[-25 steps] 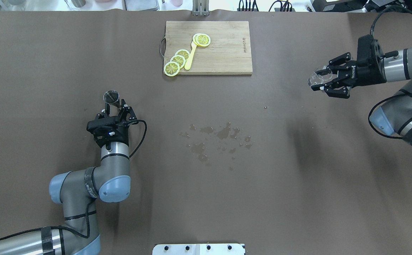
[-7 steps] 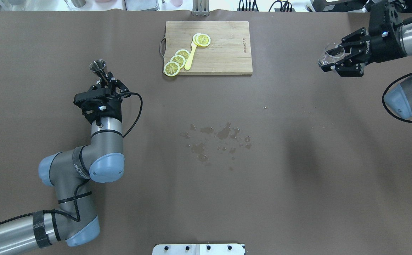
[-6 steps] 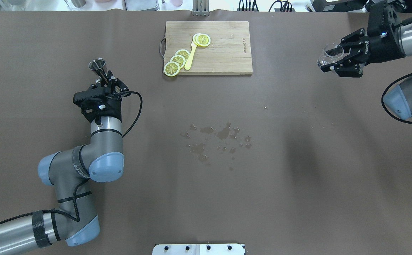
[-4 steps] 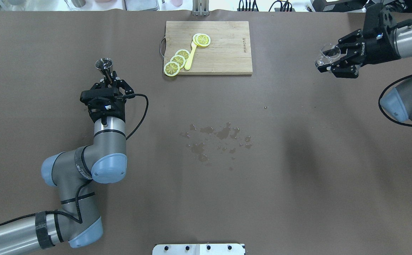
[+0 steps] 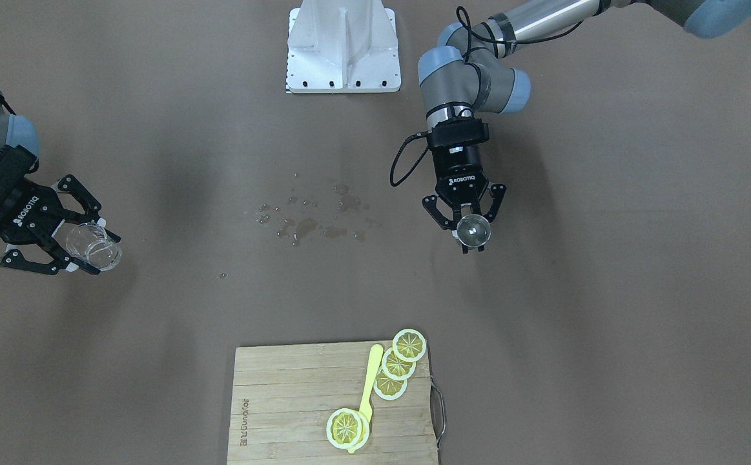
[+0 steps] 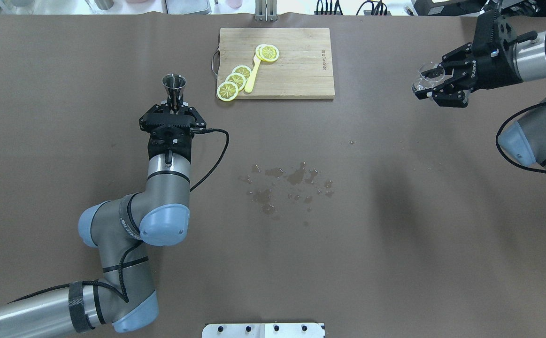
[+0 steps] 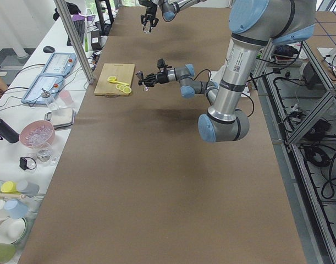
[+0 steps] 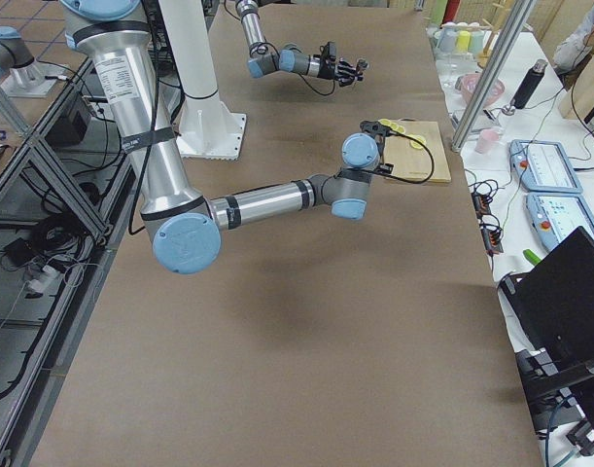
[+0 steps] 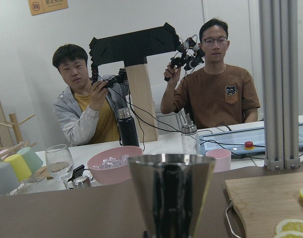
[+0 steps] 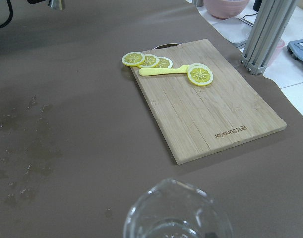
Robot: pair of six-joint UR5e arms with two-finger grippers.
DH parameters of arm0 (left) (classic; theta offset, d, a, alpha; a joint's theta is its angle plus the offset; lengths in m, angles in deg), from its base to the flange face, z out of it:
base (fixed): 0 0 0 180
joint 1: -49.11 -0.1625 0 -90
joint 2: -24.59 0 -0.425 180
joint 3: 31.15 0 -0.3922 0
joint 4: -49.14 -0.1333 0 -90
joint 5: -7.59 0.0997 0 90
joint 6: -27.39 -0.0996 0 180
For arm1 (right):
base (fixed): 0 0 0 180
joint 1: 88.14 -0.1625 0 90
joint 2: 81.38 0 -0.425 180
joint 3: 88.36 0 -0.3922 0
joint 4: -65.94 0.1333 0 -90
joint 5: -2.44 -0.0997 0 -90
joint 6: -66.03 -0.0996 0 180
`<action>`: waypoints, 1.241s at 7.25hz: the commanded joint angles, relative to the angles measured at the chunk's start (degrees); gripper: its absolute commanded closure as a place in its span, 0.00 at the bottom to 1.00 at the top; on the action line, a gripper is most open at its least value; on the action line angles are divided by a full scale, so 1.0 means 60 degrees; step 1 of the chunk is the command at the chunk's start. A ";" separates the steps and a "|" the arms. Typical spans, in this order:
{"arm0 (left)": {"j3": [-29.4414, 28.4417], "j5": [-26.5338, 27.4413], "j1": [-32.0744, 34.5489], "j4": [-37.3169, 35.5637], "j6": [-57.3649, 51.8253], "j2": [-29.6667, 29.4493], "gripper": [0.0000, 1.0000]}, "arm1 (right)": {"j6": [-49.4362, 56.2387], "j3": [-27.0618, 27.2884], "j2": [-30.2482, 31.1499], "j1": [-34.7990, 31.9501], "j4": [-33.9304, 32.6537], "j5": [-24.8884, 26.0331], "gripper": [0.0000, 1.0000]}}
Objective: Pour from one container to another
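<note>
On the left of the overhead view, the left gripper (image 6: pixel 174 107) is clenched on the narrow waist of a steel jigger (image 6: pixel 174 84), gripping it from both sides. The jigger stands upright (the left wrist camera shows its flared cup (image 9: pixel 171 193) straight on), and it hangs above the brown table (image 6: pixel 395 234), just short of the near left corner of the cutting board (image 6: pixel 301 70).

The board lies at the far middle of the table. Lemon slices (image 6: pixel 228 90) sit along its left part, and a yellow plastic knife (image 6: pixel 252 75) rests among them. Nearer the robot, in the middle of the table, is a patch of spilled drops (image 6: pixel 296 176).

At the far right, the right gripper (image 6: pixel 434 84) grasps a small clear glass (image 6: pixel 426 77) with a pouring lip, fingers on either side of it. The glass is held above the table, well apart from the jigger. Whether it holds liquid cannot be told.
</note>
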 commanded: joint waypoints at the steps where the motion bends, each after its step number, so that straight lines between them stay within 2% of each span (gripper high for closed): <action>1: -0.0056 -0.1223 -0.0163 0.1694 -0.1776 -0.0191 1.00 | 0.0276 0.0051 0.0000 0.0234 0.0015 -0.0008 1.00; 2: -0.0114 -0.2187 -0.0163 0.2486 -0.2408 -0.0366 1.00 | 0.0307 0.0095 0.0000 0.0221 0.0000 -0.0154 1.00; 4: -0.0261 -0.3099 -0.0309 0.3385 -0.2516 -0.0703 1.00 | 0.0308 0.0634 -0.0015 0.0309 -0.0537 -0.0258 1.00; 5: -0.0290 -0.3381 -0.0324 0.3968 -0.3256 -0.0777 1.00 | 0.0438 0.1116 -0.0029 0.0309 -0.1354 -0.0258 1.00; 6: -0.0377 -0.4210 -0.0310 0.4597 -0.4148 -0.0792 1.00 | 0.0875 0.1774 -0.0015 0.0309 -0.2566 -0.0258 1.00; 7: -0.0770 -0.4421 -0.0324 0.5053 -0.4201 -0.1054 1.00 | 0.1430 0.2578 -0.0015 0.0309 -0.4028 -0.0200 1.00; 8: -0.1093 -0.5091 -0.0397 0.5434 -0.4230 -0.1317 1.00 | 0.1929 0.3267 -0.0015 0.0338 -0.5246 -0.0069 1.00; 9: -0.1444 -0.5170 -0.0412 0.5989 -0.5057 -0.1682 1.00 | 0.2166 0.3869 -0.0015 0.0425 -0.6216 0.0194 1.00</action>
